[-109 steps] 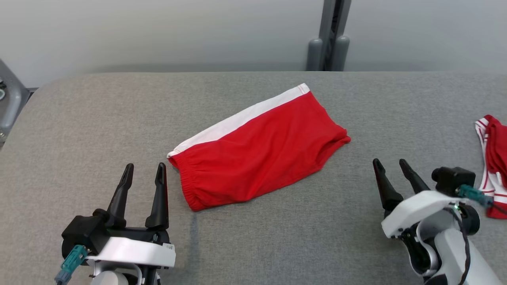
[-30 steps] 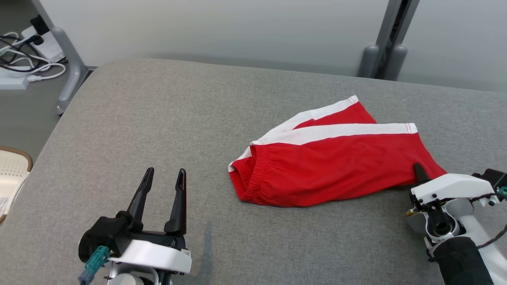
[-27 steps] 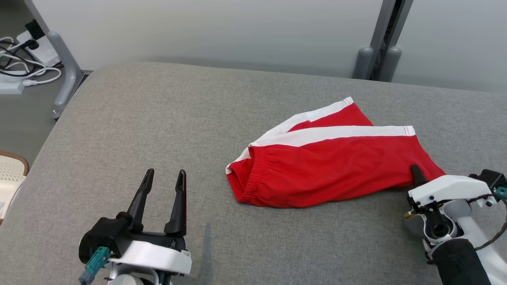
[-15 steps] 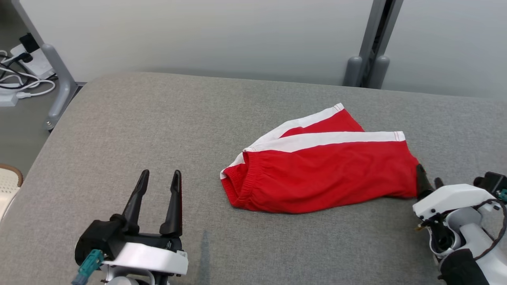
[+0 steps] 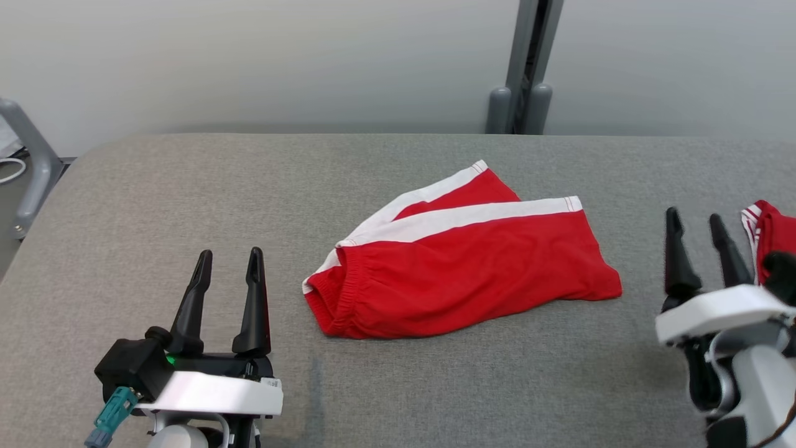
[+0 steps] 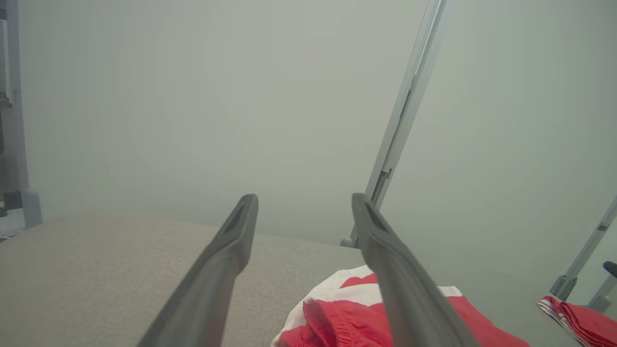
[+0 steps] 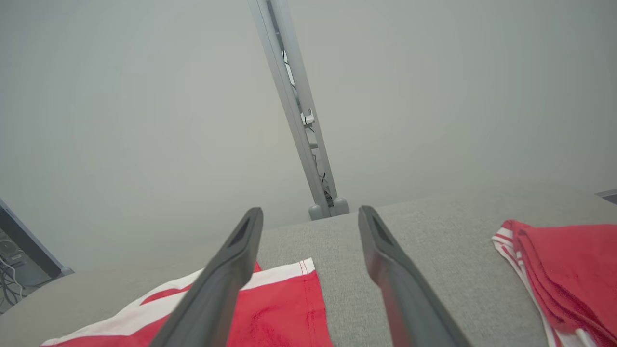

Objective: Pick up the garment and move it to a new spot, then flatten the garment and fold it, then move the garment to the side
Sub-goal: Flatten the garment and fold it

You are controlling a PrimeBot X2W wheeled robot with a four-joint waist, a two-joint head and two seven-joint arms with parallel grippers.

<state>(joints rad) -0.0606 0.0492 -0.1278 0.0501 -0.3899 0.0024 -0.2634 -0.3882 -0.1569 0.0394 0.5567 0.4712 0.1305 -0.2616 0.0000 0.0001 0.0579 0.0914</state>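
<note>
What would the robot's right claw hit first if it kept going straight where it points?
Probably nothing nearby: the right gripper points over bare table between the red shorts and a red-and-white garment, toward the wall. Height unclear.

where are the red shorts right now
In the head view the red shorts lie near the middle of the grey table, between the left gripper and the right gripper; a striped red garment sits further right.

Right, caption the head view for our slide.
Red shorts lie half-folded on grey table between open left gripper and open right gripper.
</note>
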